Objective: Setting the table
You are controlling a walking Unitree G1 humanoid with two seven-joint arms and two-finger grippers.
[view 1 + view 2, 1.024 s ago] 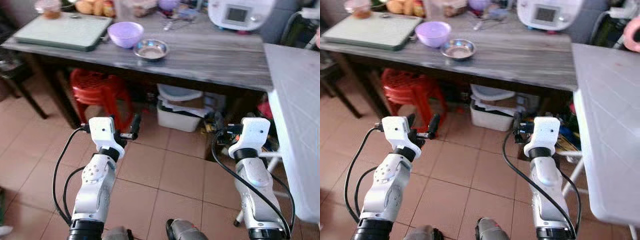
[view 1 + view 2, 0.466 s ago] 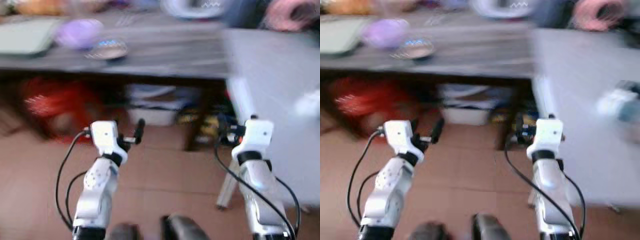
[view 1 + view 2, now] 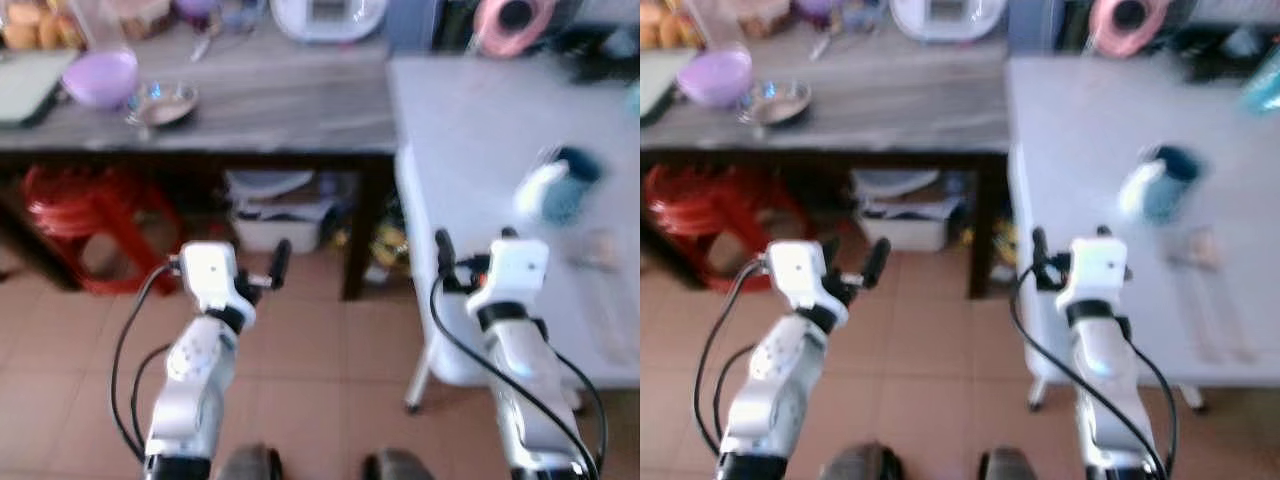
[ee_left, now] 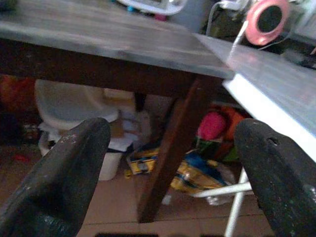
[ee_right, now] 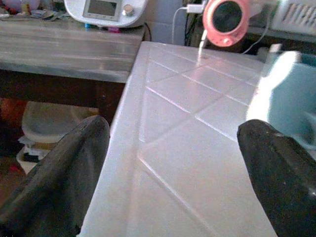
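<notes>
Head views. We hold both silver arms raised above the terracotta tile floor. Our left gripper hovers before the dark grey wooden table; our right gripper hovers at the near edge of the white tiled table. On the wooden table: a lilac plastic bowl, a small shiny steel bowl just beside it, and a white countertop appliance with a display at the back. Under it: a stack of red plastic stools and a white lidded storage box. On the white table: a blurred blue-and-white cup, well apart from both grippers, and pale, blurred utensil-like pieces near it. A round pink device stands at that table's far end.

Left wrist view. Our two black fingers stand wide apart with nothing between them, facing the wooden table's dark leg and the clutter under it.

Right wrist view. Our two black fingers stand wide apart and empty over the white table top. The light blue cup sits ahead, towards one finger, untouched.
</notes>
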